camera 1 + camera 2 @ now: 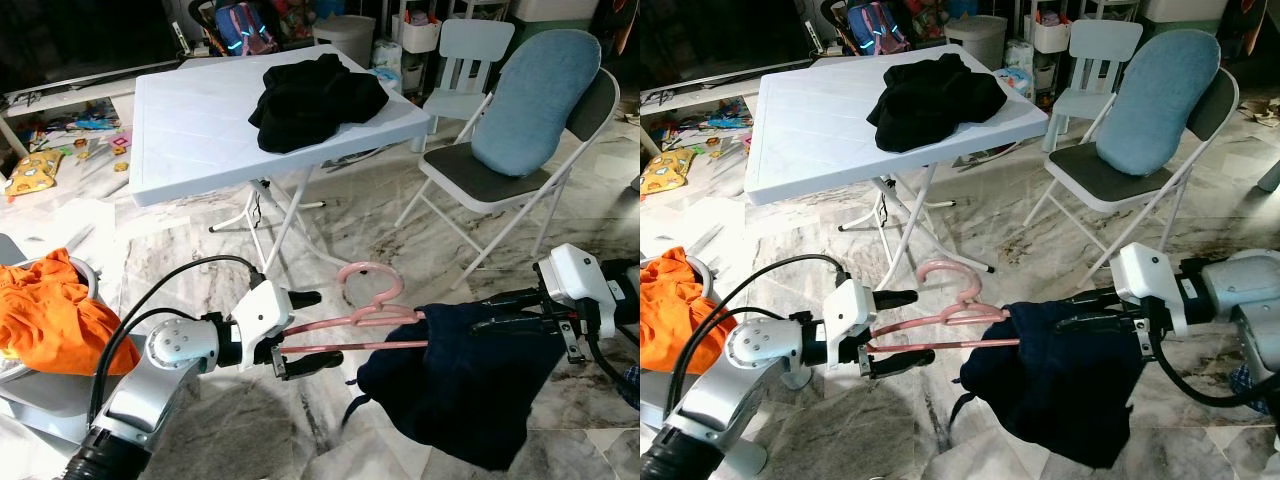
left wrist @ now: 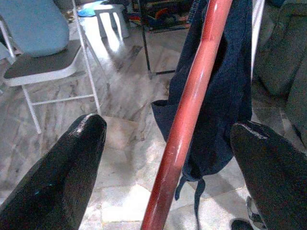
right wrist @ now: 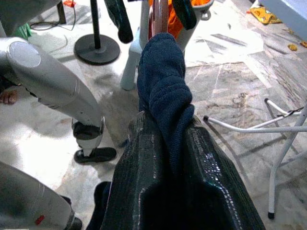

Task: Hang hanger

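A pink hanger hangs level in the air between my two arms, its hook pointing up. A dark blue garment is draped over its right half and sags toward the floor. My left gripper is open, one finger above and one below the hanger's left end. In the left wrist view the hanger's bar runs between the spread fingers without touching them. My right gripper is shut on the dark blue garment near the hanger's right shoulder.
A white folding table with a black garment stands ahead. To the right is a folding chair with a blue cushion. Orange clothes lie in a basket at my left. Marble floor lies below.
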`<state>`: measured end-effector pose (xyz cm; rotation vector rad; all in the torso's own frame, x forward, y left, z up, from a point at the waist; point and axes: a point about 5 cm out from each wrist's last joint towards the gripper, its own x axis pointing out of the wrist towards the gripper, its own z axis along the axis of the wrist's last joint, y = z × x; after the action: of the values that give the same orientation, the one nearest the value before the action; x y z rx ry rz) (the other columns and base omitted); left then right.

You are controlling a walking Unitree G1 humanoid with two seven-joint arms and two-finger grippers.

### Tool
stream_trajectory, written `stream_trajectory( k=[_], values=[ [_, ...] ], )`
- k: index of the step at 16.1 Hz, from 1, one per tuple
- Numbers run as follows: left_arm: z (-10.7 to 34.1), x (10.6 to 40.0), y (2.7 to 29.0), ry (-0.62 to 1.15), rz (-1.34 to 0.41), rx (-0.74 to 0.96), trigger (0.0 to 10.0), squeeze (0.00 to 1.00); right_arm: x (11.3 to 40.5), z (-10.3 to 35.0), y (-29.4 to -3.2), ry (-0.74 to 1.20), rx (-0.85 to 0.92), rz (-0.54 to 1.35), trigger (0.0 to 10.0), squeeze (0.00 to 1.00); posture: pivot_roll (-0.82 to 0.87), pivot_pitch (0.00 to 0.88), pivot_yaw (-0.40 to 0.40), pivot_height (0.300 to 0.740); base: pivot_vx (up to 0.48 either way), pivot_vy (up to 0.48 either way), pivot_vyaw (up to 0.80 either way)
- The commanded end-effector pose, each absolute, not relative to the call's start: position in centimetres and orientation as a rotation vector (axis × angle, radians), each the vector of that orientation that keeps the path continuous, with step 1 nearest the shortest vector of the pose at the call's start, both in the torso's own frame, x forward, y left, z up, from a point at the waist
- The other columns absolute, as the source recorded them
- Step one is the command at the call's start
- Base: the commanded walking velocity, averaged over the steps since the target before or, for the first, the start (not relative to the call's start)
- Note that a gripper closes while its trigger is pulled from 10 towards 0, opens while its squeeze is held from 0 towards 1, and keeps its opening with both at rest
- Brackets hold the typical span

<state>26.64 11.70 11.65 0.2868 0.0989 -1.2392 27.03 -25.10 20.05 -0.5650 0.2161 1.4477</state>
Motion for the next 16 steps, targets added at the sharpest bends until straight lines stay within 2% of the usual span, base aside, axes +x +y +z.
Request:
stream_trajectory(
  k=[1,4,16],
  values=[
    [11.8,26.9,11.9,0.104,-1.246,0.292,0.0,0.00,26.8,21.1,-25.2,0.181,-0.584,1.459,10.0,0.00,-0.15,0.000,0.077,0.740,0.000,0.000,0.00],
    [12.0,27.1,12.4,0.111,-1.242,0.289,0.0,0.00,26.5,21.1,-25.4,0.193,-0.580,1.457,10.0,0.00,-0.15,0.000,0.078,0.740,0.000,0.000,0.00],
    [12.6,27.0,11.4,0.123,-1.330,0.213,0.0,0.00,27.5,21.0,-24.2,0.138,-0.578,1.448,10.0,0.00,-0.14,0.000,0.074,0.740,0.000,0.000,0.00]
  ],
)
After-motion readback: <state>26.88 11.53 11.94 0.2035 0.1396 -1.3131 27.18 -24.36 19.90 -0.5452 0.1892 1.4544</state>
